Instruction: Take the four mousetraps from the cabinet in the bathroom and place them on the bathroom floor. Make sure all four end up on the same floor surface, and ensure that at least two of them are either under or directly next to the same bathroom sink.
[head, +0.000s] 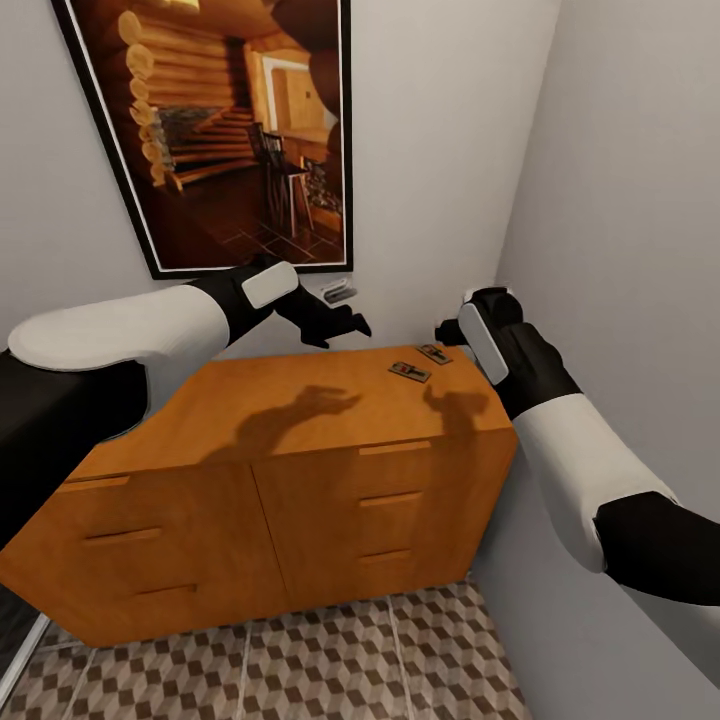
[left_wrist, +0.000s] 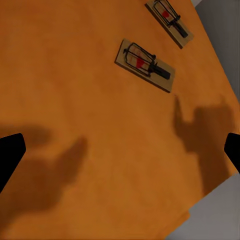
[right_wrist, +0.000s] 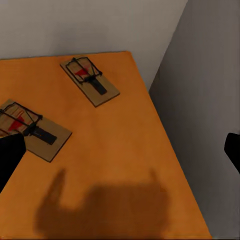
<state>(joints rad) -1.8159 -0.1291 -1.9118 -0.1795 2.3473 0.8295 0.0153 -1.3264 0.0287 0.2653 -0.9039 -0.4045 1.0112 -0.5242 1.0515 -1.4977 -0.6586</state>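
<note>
Traps: nearer mousetrap (head: 410, 371) at 10 o'clock of right gripper (head: 447, 333), closer than left gripper (head: 350, 325); both wide.

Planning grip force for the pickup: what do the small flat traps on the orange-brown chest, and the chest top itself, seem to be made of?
The two small flat tan mousetraps look like thin wood or fibreboard plates carrying dark metal wire and a red patch. The orange-brown cabinet top looks like smooth wood, matte enough to take soft shadows; its grain is too faint to confirm.
</note>
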